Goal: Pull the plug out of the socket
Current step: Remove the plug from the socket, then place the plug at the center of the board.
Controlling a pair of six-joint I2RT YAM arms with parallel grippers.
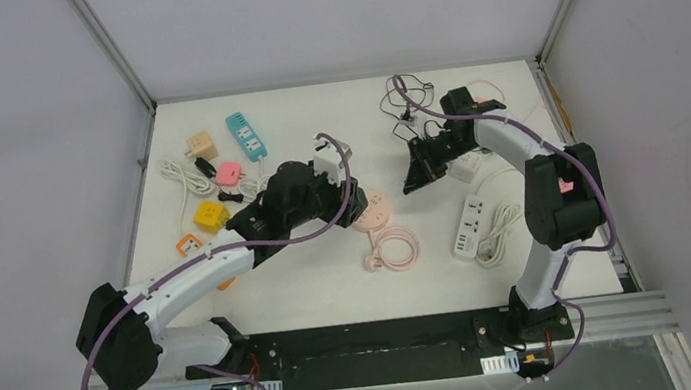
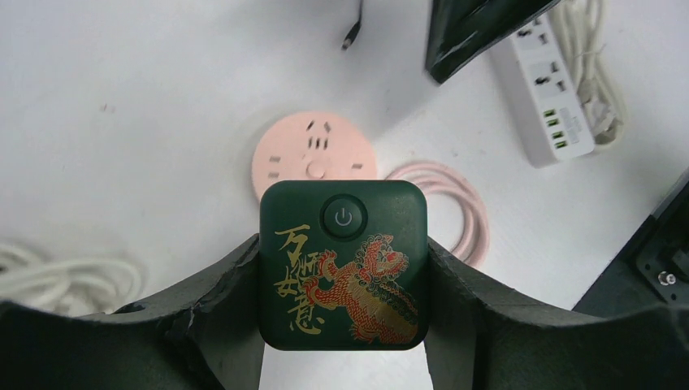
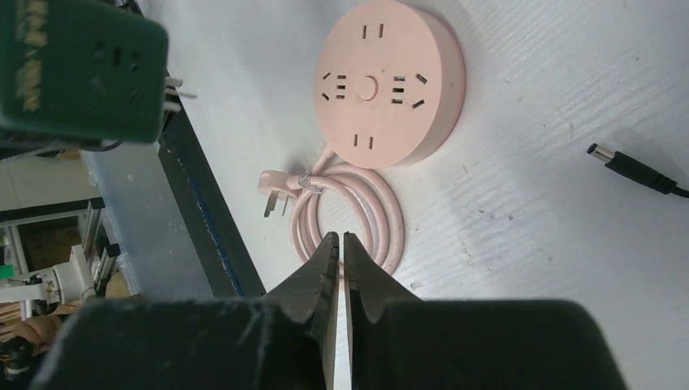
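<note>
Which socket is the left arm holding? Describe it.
Find the pink round power strip in the middle. Close by, the left end effector grips a dark green cube socket. Only this one bears gold characters and a red-gold lion.

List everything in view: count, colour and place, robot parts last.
dark green cube socket: one, gold-and-red print, held above the table by the left gripper
round socket: one, pink, table centre, pink cord coiled beside it
white power strip: one, right of centre
teal power strip: one, far left
cube adapters: three, tan, pink, yellow, far left
orange item: one, left edge, type unclear
white cable: one, left edge
black cables: tangle, back of the table, just right of centre; barrel plug near the round socket
left gripper: closed on the cube socket
right gripper: fingers almost together, holding nothing
</note>
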